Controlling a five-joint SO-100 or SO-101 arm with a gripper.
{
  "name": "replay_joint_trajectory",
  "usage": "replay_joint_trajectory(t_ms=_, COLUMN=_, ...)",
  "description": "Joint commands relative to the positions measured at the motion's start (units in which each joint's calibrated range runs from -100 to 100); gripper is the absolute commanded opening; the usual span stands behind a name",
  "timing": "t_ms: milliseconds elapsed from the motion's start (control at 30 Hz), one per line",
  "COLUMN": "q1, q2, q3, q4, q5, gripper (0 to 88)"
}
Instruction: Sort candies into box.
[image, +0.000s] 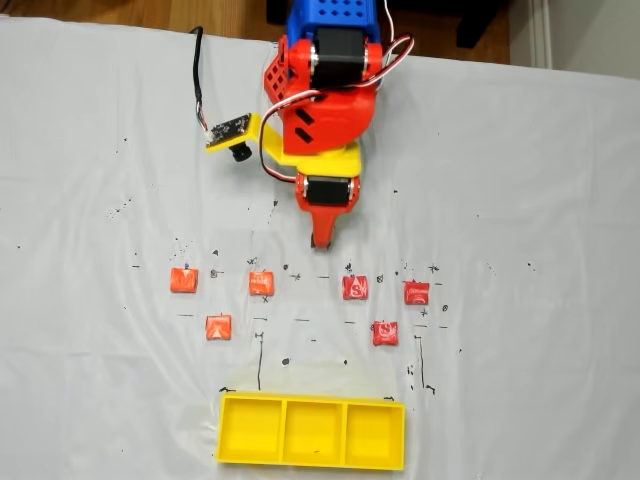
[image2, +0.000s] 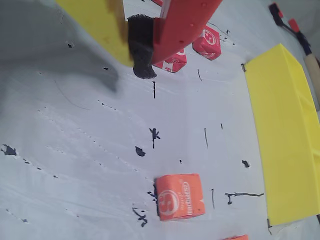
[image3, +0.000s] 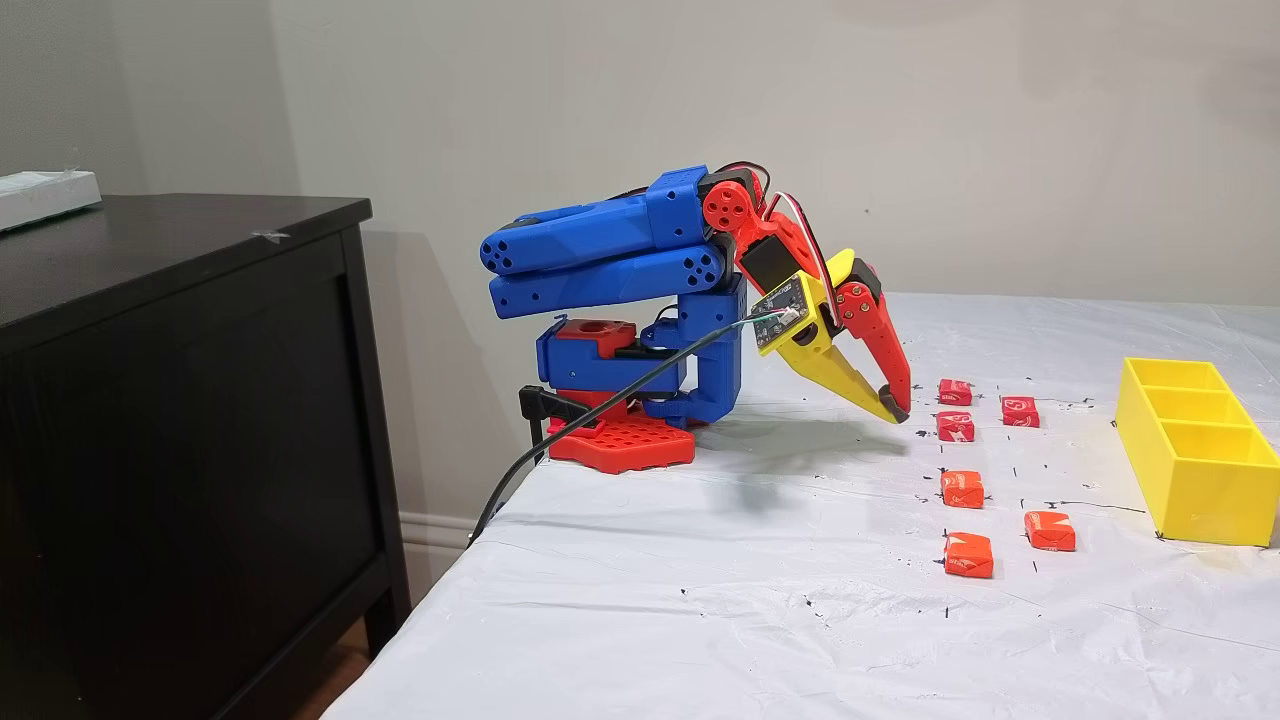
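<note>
1. Fixed view from above: six candies lie on the white-covered desk (image: 520, 200), three orange-red (image: 183, 280) at left, three darker red (image: 355, 288) at right.
2. Yellow box (image: 311, 433) sits near the bottom edge, all three compartments bare.
3. Fingers (image: 322, 242) closed together, gripping nothing, tips low above the candy rows.

Beige wall (image3: 600, 90), black cabinet (image3: 180, 400), wood floor (image: 130, 10).

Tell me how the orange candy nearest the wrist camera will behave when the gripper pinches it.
The orange candy looks like a flat-sided block, so it probably won't roll. Its glossy wrapper may be slippery between the gripper pads. It is small beside the yellow tray, so likely light and apt to slide on the table cover if nudged.
</note>
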Motion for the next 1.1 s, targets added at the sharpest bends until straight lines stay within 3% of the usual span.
replay_joint_trajectory(t_ms=0, q1=-2.28, q2=-0.42, q3=-6.25, q4=4.90, q5=-0.24, gripper=0.0)
replay_joint_trajectory(t_ms=233, q1=-6.36, q2=1.19, q3=-14.81, q4=5.64, q5=-2.25, gripper=0.0)
replay_joint_trajectory(t_ms=567, q1=-9.44, q2=31.22, q3=-36.84, q4=6.29, q5=-3.32, gripper=0.0)
replay_joint_trajectory(t_ms=1067, q1=-20.31, q2=50.38, q3=-52.86, q4=10.79, q5=-4.40, gripper=0.0)
